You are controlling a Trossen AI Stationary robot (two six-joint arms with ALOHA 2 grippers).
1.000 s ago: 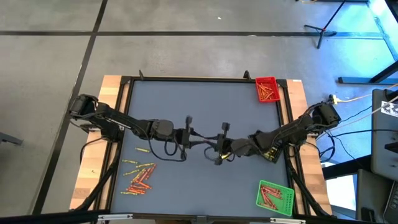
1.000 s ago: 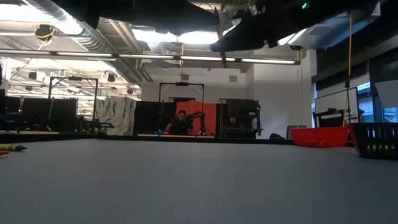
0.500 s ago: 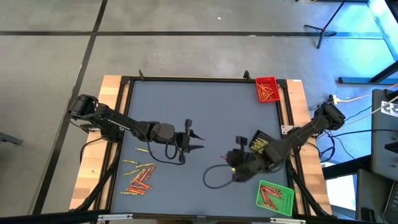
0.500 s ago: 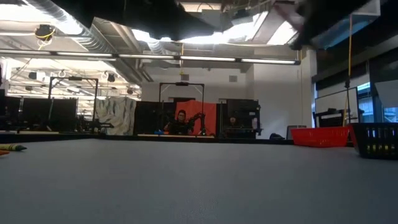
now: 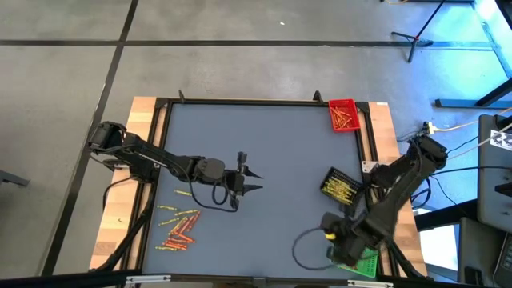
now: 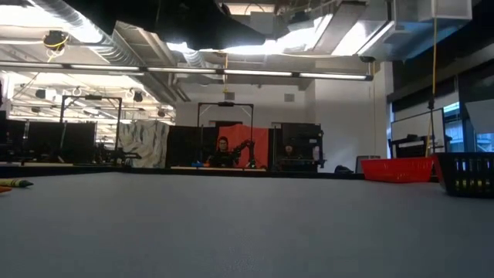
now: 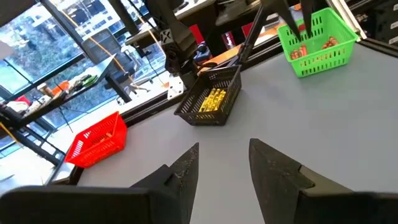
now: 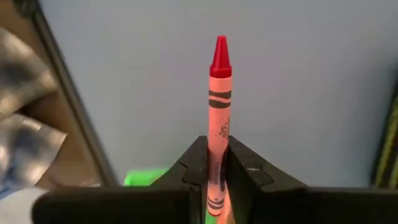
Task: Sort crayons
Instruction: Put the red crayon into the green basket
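Blue-grey surface (image 5: 264,144) with wooden side boards. Red tray (image 5: 343,114) at far right corner; black tray (image 5: 339,186) near right edge; green tray (image 7: 317,38) at near right corner. A person (image 6: 223,151) sits in the room behind.

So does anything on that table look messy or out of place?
Only the loose crayons scattered near the table's left front corner, not yet in any tray; one lies apart from the heap. The red tray, black tray and green tray sit upright with crayons inside. The right claw grips one red crayon. Nothing looks damaged.
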